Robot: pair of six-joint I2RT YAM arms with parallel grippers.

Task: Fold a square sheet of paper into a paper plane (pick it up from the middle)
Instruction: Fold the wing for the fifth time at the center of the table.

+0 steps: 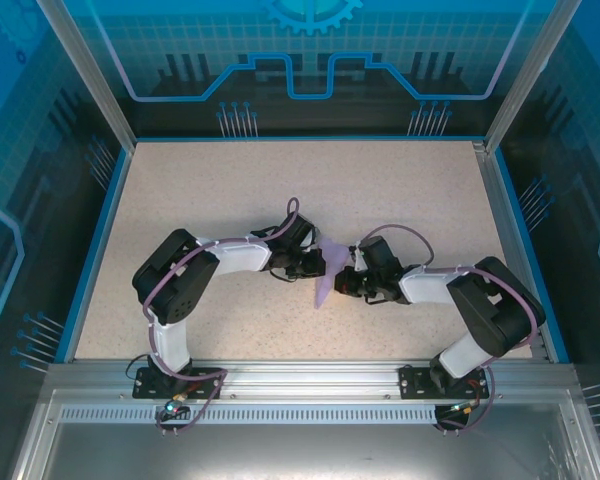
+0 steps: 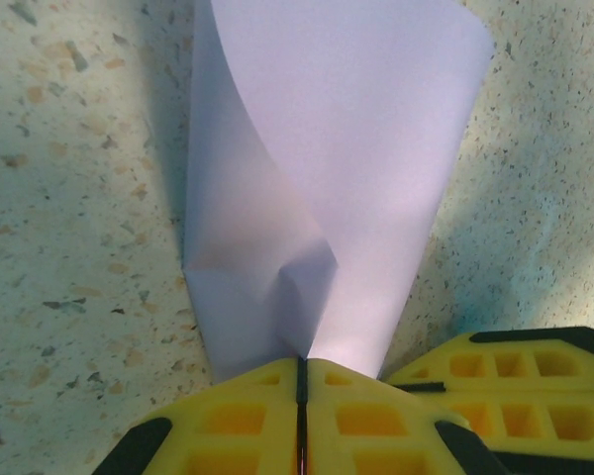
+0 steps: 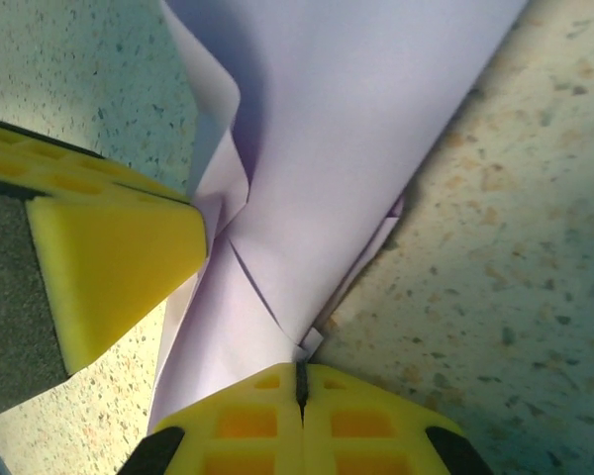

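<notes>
The lavender paper plane (image 1: 327,272), folded with layered flaps and tapering to a point, is held between both grippers just above the middle of the table. My left gripper (image 1: 313,264) is shut on one end of it, the paper (image 2: 317,178) fanning out ahead of the closed jaws (image 2: 302,364). My right gripper (image 1: 346,280) is shut on the opposite side, its jaws (image 3: 300,371) pinching a creased corner of the paper (image 3: 356,148). The two grippers nearly touch: the right one's yellow fingers (image 2: 515,391) appear beside the left, and the left one's finger (image 3: 109,262) rests against the paper.
The speckled beige table (image 1: 280,190) is bordered by a blue rim (image 1: 100,230) and aluminium posts (image 1: 85,70). Both arm bases (image 1: 175,375) stand on the metal rail at the near edge. Open tabletop lies all around the paper.
</notes>
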